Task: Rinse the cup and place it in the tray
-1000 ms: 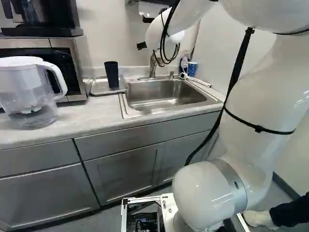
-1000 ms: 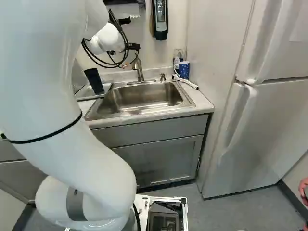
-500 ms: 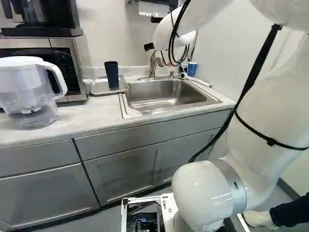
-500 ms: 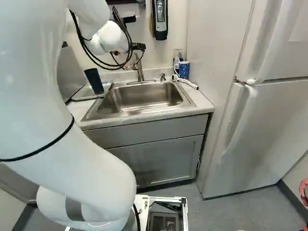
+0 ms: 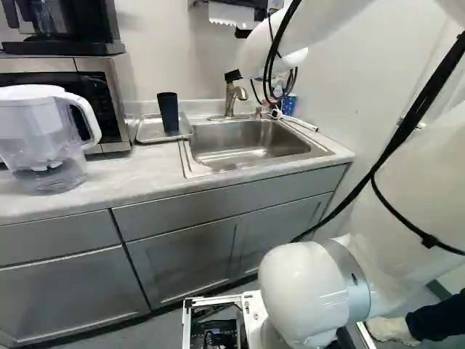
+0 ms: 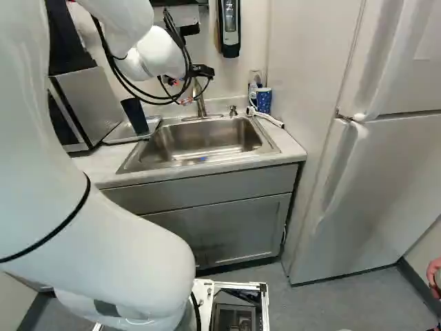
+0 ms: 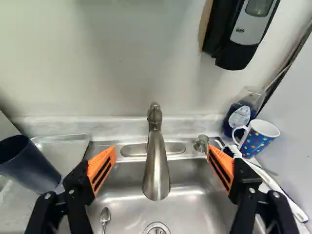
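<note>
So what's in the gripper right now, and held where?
Nothing: the gripper is open over the sink, and the dark cup stands on the tray.

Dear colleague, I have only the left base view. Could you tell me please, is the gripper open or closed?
Observer: Open. In the wrist view the gripper has its fingers wide apart.
Operator: Thank you. Is something lying in the sink which I do not see?
Observer: Yes, a spoon lies in the sink, on the tray's side of the drain.
Operator: And where is the faucet, compared to the fingers?
Observer: In the wrist view the faucet shows in the gap between them, and its spout touches neither.
</note>
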Controlling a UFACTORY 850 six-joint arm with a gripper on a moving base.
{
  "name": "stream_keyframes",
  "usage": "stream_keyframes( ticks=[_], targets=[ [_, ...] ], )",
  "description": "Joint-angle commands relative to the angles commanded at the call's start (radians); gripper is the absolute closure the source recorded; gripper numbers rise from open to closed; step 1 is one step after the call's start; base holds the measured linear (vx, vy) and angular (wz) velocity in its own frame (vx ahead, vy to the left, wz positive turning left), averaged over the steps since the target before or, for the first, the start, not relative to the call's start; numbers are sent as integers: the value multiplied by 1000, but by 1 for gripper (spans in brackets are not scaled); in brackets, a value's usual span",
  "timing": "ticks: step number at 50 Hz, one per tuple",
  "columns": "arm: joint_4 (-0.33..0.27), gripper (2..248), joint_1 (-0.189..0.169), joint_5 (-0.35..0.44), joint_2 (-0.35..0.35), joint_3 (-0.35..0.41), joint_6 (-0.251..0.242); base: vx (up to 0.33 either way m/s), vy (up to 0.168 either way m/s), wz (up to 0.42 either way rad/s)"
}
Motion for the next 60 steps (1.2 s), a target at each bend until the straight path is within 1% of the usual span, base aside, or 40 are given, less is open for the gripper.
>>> stream_keyframes(
  ticks=[41, 54, 60],
  targets=[
    [1, 3, 0, -423, 0, 0, 0, 0, 0, 0],
    [37, 3, 0, -559, 0, 0, 0, 0, 0, 0],
    [35, 3, 0, -555, 0, 0, 0, 0, 0, 0]
  ],
)
